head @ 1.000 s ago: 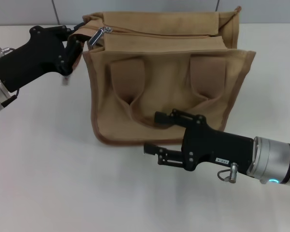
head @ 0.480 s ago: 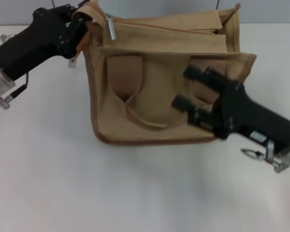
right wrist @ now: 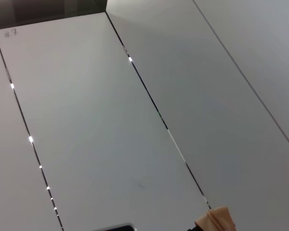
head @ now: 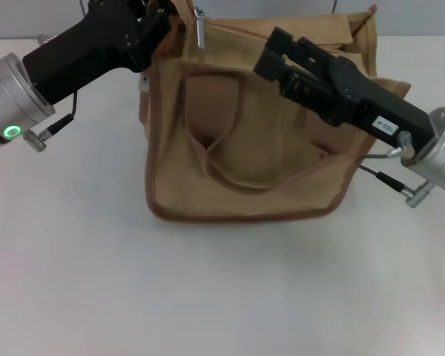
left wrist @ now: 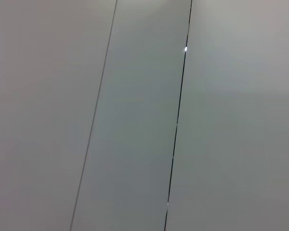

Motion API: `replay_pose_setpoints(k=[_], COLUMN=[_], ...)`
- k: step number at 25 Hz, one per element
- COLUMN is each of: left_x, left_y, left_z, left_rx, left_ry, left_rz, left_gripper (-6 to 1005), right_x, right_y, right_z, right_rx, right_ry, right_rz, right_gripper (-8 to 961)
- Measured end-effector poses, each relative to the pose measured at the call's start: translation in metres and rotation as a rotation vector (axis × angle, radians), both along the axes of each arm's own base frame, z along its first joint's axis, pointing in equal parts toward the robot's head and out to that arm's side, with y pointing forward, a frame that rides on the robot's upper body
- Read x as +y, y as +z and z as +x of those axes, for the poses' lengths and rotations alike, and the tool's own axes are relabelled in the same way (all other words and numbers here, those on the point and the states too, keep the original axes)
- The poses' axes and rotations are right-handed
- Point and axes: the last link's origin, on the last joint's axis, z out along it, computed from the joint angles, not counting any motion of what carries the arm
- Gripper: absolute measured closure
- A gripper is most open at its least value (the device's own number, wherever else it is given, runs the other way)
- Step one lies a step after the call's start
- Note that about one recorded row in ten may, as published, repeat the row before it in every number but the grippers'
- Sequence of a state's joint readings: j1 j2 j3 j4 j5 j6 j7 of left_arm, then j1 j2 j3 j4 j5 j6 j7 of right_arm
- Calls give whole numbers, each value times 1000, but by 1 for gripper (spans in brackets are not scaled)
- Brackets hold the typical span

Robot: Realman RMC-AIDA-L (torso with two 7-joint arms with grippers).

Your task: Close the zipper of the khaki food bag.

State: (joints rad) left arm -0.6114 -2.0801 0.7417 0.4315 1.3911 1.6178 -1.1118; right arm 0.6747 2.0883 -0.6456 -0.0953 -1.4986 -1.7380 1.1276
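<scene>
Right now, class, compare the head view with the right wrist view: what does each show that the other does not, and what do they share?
Only the head view shows the whole khaki food bag, its silver pull tab, the left gripper at the bag's top left corner, the right gripper over the top, and the table. The right wrist view shows pale wall panels with dark seams. Both share the bag: the wrist view catches a tan scrap.

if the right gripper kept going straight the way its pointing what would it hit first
Probably the silver pull tab on the khaki food bag. The right gripper points toward the robot's left along the bag's top, with the left gripper beyond; depth is unclear.
</scene>
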Motion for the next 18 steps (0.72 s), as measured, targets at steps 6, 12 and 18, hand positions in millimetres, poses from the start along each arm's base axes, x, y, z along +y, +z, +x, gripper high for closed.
replay_pose_setpoints(k=[6, 12, 18], left_x=[2, 3, 4], left_y=[-1, 0, -1], left_z=[6, 12, 16], left_rx=[-11, -37, -46], left_ry=[-13, -29, -43], left_rz=[-13, -20, -26], left_gripper=[967, 966, 965], right_x=[10, 21, 26], right_y=[-5, -11, -12], right_z=[-18, -24, -29], right_rx=[-4, -6, -11], right_ry=[26, -21, -26], right_rz=[-57, -98, -119], right_gripper=[264, 323, 419])
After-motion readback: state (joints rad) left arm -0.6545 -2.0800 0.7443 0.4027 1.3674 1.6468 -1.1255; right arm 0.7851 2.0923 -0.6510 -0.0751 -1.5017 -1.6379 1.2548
